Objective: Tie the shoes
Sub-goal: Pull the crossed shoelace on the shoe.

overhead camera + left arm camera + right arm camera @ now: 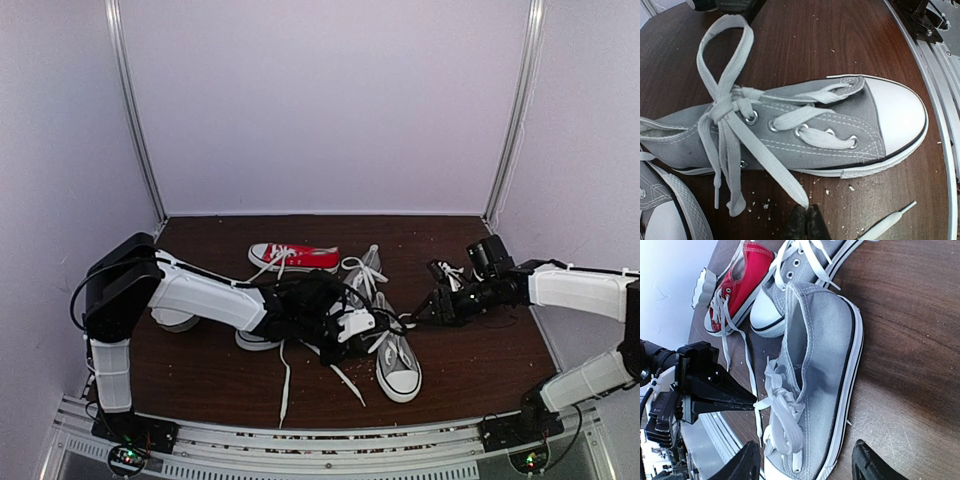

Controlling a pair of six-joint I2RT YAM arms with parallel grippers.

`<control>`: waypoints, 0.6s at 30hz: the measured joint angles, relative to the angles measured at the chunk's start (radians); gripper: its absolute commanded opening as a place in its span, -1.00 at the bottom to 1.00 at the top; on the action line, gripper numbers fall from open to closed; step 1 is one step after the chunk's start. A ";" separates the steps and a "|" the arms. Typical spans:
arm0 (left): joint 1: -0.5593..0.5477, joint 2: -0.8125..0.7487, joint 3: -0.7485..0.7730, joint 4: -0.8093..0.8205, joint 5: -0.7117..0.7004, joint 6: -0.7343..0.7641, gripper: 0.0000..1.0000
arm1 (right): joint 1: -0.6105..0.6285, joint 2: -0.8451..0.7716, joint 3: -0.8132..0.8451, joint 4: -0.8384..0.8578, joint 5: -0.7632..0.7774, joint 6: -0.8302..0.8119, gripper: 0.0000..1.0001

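Top external view gives me the whole table (480, 350): one grey shoe (398, 365) lies in the middle near the front edge with its toe toward the arms. The second grey shoe (365, 272) lies just behind it, beside the red shoe (295, 257). Both arms meet over the front grey shoe.

From the left wrist camera I see the left gripper (807, 212) clenched on the end of one lace (765, 160). This lace runs up from the fingertips to a loose knot (730, 107) at the top eyelets. One loop (722, 55) stands out from the knot and rises above the table. The right gripper (806, 455) has its fingers wide apart and carries nothing; the toe of the shoe sits between them in its own camera.

I judge the bow is only half made and not tight.

What worries me:
- The left grip is on the very end of the lace, so it can slip out when I pull.
- If I pull this strand too far, the loop may slide through the knot and the bow is lost.
- The shoe looks light and nothing holds it, so pulling may drag it across the table instead of tightening.
- The released right gripper is near the shoe and can push it.
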 measured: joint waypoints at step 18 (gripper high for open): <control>-0.005 0.003 0.045 -0.066 0.023 0.011 -1.00 | 0.055 -0.328 0.018 0.184 0.121 -0.814 0.45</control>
